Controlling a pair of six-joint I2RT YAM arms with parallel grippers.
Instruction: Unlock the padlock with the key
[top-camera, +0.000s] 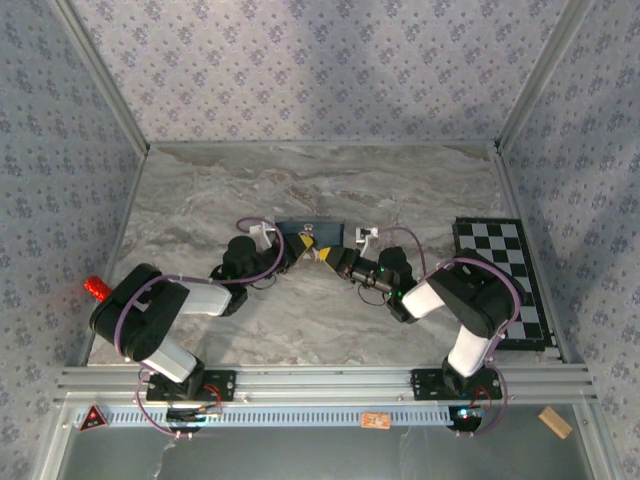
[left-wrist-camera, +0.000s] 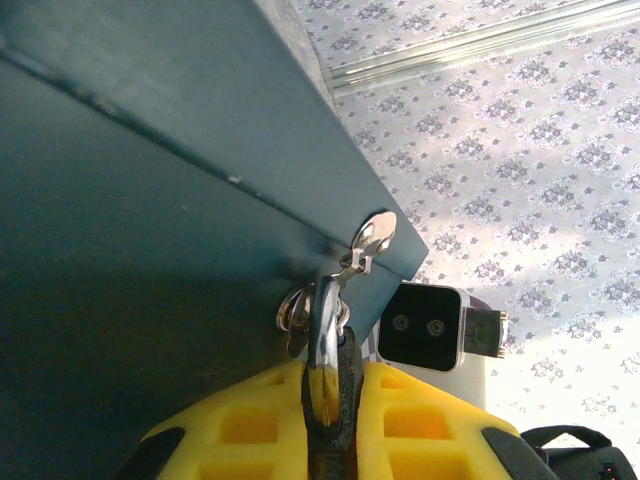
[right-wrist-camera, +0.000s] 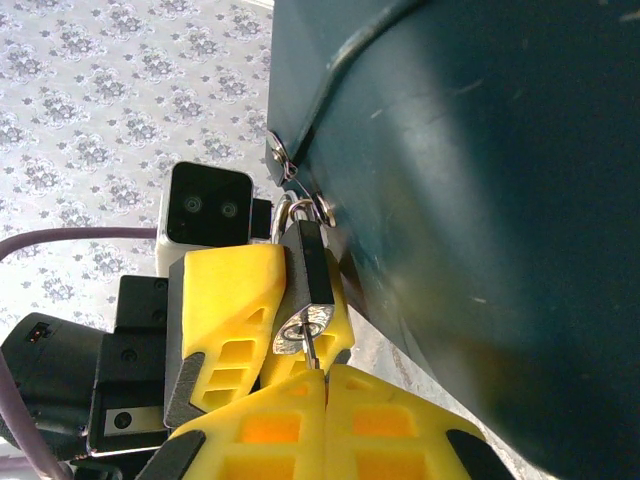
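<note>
The two arms in the top view reach from their bases at 6 o'clock toward the middle of the table. There the left gripper and the right gripper meet at the near side of the blue box. The lock is too small to make out from above.

The left wrist view is closer. Its yellow fingers are closed on the black padlock, seen edge-on. The silver shackle goes up toward 12 o'clock through the rings on the box edge.

The right wrist view shows the other end. The right fingers, pressed together, pinch the thin key, and its blade sits in the keyhole at the padlock's lower end. I cannot tell whether the shackle is released.

Farther, at 3 o'clock from above, lies a checkerboard.
</note>
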